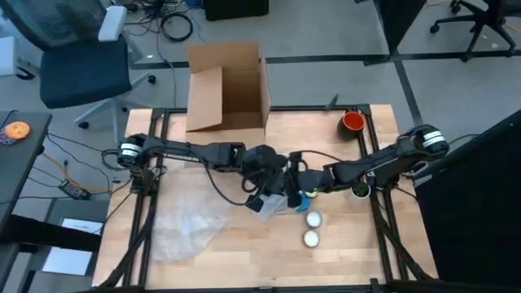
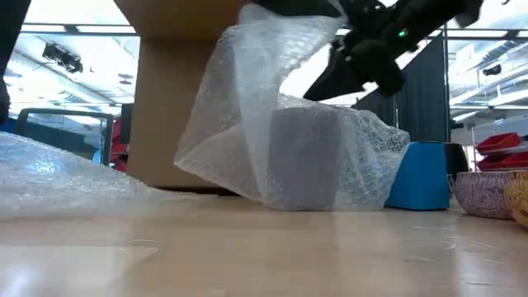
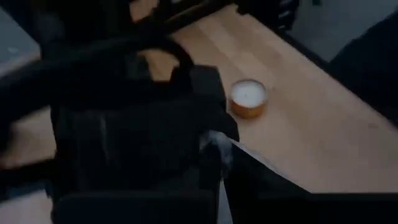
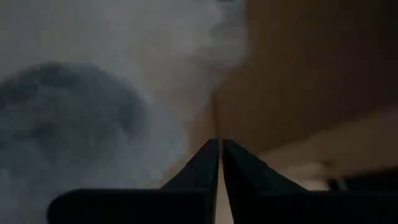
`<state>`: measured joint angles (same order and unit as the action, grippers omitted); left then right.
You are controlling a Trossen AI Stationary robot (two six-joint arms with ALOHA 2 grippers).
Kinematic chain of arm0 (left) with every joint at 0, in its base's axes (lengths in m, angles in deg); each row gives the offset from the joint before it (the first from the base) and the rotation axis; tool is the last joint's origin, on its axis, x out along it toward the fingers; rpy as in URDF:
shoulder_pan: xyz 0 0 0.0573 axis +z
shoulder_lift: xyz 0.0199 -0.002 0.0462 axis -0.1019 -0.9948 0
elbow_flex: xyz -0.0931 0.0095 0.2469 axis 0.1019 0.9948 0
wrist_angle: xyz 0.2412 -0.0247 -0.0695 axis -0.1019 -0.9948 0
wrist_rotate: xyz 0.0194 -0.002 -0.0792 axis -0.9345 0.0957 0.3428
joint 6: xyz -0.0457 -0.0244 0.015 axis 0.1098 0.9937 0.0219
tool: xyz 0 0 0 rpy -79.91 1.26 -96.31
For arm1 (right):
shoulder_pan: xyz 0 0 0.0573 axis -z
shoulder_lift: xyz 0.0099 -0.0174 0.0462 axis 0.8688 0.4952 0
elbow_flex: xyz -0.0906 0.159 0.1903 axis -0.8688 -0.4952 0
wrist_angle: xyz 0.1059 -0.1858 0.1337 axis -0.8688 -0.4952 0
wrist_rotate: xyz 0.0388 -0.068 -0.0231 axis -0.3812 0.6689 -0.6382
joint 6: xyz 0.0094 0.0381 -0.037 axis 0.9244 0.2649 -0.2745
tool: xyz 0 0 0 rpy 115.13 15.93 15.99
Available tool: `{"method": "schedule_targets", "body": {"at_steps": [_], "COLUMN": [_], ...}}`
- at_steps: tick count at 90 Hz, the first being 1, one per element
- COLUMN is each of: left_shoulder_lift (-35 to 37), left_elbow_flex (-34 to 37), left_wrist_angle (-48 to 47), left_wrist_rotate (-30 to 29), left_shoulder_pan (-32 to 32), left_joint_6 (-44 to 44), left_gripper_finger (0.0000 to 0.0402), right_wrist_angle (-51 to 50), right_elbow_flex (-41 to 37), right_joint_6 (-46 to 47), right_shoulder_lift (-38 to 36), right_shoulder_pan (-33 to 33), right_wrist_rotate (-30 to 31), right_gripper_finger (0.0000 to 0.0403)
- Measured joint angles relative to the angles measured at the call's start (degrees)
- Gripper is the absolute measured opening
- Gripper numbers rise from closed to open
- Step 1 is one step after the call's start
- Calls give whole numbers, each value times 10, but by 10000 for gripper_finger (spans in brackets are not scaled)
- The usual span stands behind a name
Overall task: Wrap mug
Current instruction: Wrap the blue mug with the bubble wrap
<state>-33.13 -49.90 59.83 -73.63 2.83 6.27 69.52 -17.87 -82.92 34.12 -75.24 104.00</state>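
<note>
In the low view the bare wooden table (image 2: 264, 247) fills the foreground; at the left edge of that frame lies a loose sheet of spare wrap (image 2: 58, 177); at the centre stands the mug (image 2: 304, 161), grey and upright, showing dimly through the bubble wrap (image 2: 247, 91) draped over and around it, with one flap rising toward the upper centre of the frame; a blue cup (image 2: 419, 175) sits just beside the bundle to the right.

From above, the bundle lies at the centre of the table, where both arms meet; the left gripper (image 1: 264, 167) comes in from the left, the right gripper (image 1: 303, 181) from the right. In its own wrist view the right gripper's fingertips (image 4: 219, 149) stand pressed together with only a sliver between them, the film blurred behind; whether they pinch any of it I cannot tell. The left gripper's opening is hidden by dark hardware; cannot tell.

By my judgement the ceramic mug is stiff, fairly heavy and breakable, so it will stay put while the film is pulled; the wrap is light, soft, springy and slippery, likely to unfold if released; take it by a free edge or corner, not by the mug.

Two candles (image 1: 313, 229) lie at lower centre, an orange cup (image 1: 352, 122) at upper right, a cardboard box (image 1: 228, 85) at top centre.
</note>
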Motion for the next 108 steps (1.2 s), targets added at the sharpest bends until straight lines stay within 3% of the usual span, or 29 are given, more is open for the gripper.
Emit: {"method": "schedule_targets", "body": {"at_steps": [20,29,50,64,76,95,108], "left_shoulder_lift": [-12,-24,-51,-50,-49,-50,-50], "left_elbow_flex": [8,7,9,8,8,8,8], "left_wrist_angle": [51,70,87,85,90,112,117], "left_wrist_rotate": [-80,-81,-83,-115,-144,-154,-129], "left_shoulder_pan": [9,13,17,22,23,42,42], "left_joint_6": [-14,-12,1,1,8,64,78], "left_gripper_finger": [0,0,0,0,0,0,1], "right_wrist_angle": [-59,-75,-126,-229,-249,-156,-132], "right_elbow_flex": [1,0,0,1,14,18,11], "right_joint_6": [58,79,152,215,226,213,211], "right_shoulder_lift": [-103,-134,-116,-119,-146,-153,-106], "right_shoulder_pan": [-64,-93,-106,-126,-147,-155,-124], "right_wrist_rotate": [32,40,41,107,132,22,14], "right_gripper_finger": [0,0,0,0,0,0,0]}}
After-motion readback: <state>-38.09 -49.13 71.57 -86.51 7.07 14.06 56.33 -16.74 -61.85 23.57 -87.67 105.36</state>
